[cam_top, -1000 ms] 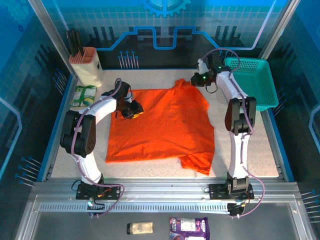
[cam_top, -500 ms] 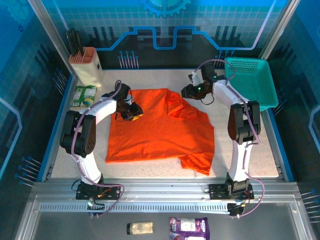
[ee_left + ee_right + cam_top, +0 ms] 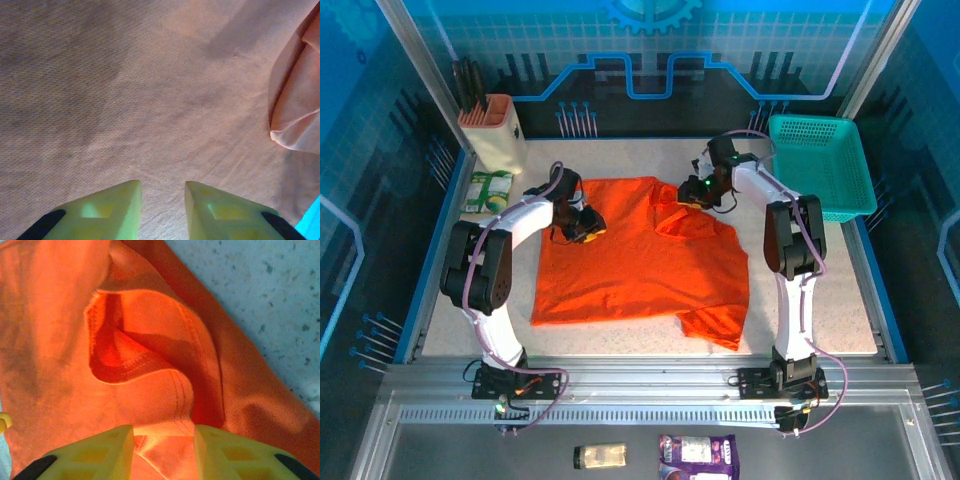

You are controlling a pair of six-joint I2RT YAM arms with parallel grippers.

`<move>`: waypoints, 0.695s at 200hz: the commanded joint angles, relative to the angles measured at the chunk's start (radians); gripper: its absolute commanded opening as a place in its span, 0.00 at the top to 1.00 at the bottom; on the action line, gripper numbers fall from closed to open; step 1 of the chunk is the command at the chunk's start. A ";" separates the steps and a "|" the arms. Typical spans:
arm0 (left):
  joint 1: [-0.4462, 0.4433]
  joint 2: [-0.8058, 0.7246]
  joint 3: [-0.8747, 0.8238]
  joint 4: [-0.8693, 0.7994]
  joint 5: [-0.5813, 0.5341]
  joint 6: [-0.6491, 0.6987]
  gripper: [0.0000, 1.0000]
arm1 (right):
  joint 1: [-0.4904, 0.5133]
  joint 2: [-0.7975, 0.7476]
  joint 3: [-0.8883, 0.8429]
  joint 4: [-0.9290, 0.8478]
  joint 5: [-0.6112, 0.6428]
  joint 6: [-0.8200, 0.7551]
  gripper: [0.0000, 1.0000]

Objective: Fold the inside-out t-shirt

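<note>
Though the shirt (image 3: pixel 640 265) folds over itself, hiding what's beneath, it's thin fine knit. The left end effector (image 3: pixel 163 186) and right end effector (image 3: pixel 163 429) are both narrowly parted, gripping nothing.

Shirt mid-table, other things at the edges.
The shirt (image 3: pixel 640 255) is spread on the table (image 3: pixel 840 290); a basket (image 3: pixel 820 165) is set at the far right, a knife block (image 3: pixel 492 130) at the far left, a packet (image 3: pixel 486 190) before it. The left jaws are placed on its far-left part, the right jaws over its far-right fold.
</note>
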State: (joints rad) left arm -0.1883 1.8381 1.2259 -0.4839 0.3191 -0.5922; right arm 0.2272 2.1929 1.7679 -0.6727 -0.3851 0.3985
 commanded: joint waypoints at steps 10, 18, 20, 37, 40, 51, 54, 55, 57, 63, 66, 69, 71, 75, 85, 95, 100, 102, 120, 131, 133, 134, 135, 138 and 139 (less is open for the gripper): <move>-0.007 -0.021 -0.016 0.004 0.003 0.012 0.70 | 0.013 0.009 -0.046 0.000 -0.019 0.043 0.63; -0.007 -0.019 -0.016 0.004 0.004 0.010 0.70 | 0.015 0.013 -0.048 0.008 -0.027 0.047 0.64; -0.007 -0.020 -0.015 0.004 0.003 0.010 0.70 | 0.016 0.015 -0.048 0.009 -0.029 0.049 0.64; -0.007 -0.023 -0.017 0.005 0.003 0.008 0.70 | 0.020 0.027 -0.040 0.008 -0.030 0.054 0.64; -0.007 -0.026 -0.016 0.006 0.003 0.008 0.70 | 0.022 0.029 -0.038 0.006 -0.028 0.054 0.64; -0.007 -0.030 -0.019 0.007 0.001 0.006 0.70 | 0.025 0.038 -0.029 -0.005 -0.022 0.054 0.64; -0.007 -0.031 -0.018 0.007 0.000 0.007 0.70 | 0.026 0.040 -0.026 -0.008 -0.020 0.054 0.64; -0.007 -0.031 -0.017 0.007 0.000 0.008 0.70 | 0.027 0.040 -0.026 -0.008 -0.019 0.055 0.64; -0.007 -0.031 -0.017 0.006 -0.001 0.008 0.70 | 0.027 0.042 -0.025 -0.010 -0.018 0.055 0.64; -0.007 -0.032 -0.017 0.005 -0.001 0.009 0.70 | 0.027 0.047 -0.020 -0.016 -0.011 0.055 0.64; -0.007 -0.032 -0.016 0.004 -0.001 0.009 0.70 | 0.029 0.049 -0.017 -0.021 -0.007 0.054 0.64; -0.007 -0.032 -0.016 0.004 -0.002 0.009 0.70 | 0.031 0.050 -0.016 -0.025 0.000 0.053 0.64; -0.007 -0.033 -0.016 0.002 -0.002 0.009 0.70 | 0.033 0.051 -0.014 -0.027 0.005 0.053 0.64; -0.007 -0.032 -0.017 0.002 -0.002 0.009 0.70 | 0.034 0.053 -0.011 -0.036 0.020 0.051 0.64; -0.007 -0.031 -0.016 0.001 -0.004 0.010 0.70 | 0.038 0.051 -0.005 -0.053 0.064 0.048 0.63; -0.007 -0.030 -0.017 0.001 -0.005 0.009 0.70 | 0.041 0.047 -0.007 -0.062 0.098 0.050 0.61; -0.007 -0.030 -0.017 0.002 -0.004 0.009 0.70 | 0.041 0.044 -0.011 -0.060 0.103 0.052 0.61; -0.007 -0.028 -0.017 0.002 -0.004 0.009 0.70 | 0.041 0.044 -0.013 -0.058 0.103 0.053 0.61; -0.007 -0.028 -0.019 0.003 -0.005 0.009 0.70 | 0.042 0.045 -0.015 -0.044 0.093 0.060 0.61; -0.007 -0.027 -0.016 0.001 -0.005 0.009 0.70 | 0.045 0.048 -0.016 -0.034 0.086 0.064 0.61; -0.007 -0.027 -0.016 0.002 -0.005 0.009 0.70 | 0.046 0.048 -0.016 -0.031 0.083 0.065 0.61; -0.007 -0.027 -0.016 0.002 -0.005 0.009 0.70 | 0.045 0.048 -0.016 -0.030 0.083 0.065 0.61; -0.007 -0.027 -0.016 0.002 -0.005 0.009 0.70 | 0.045 0.048 -0.016 -0.029 0.083 0.066 0.61; -0.007 -0.028 -0.014 0.002 -0.004 0.009 0.70 | 0.046 0.049 -0.014 -0.025 0.081 0.068 0.62; -0.007 -0.027 -0.014 0.002 -0.005 0.009 0.70 | 0.046 0.050 -0.014 -0.024 0.081 0.068 0.62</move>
State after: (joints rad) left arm -0.1883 1.8381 1.2217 -0.4808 0.3187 -0.5926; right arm 0.2615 2.2219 1.7344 -0.6910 -0.3134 0.4484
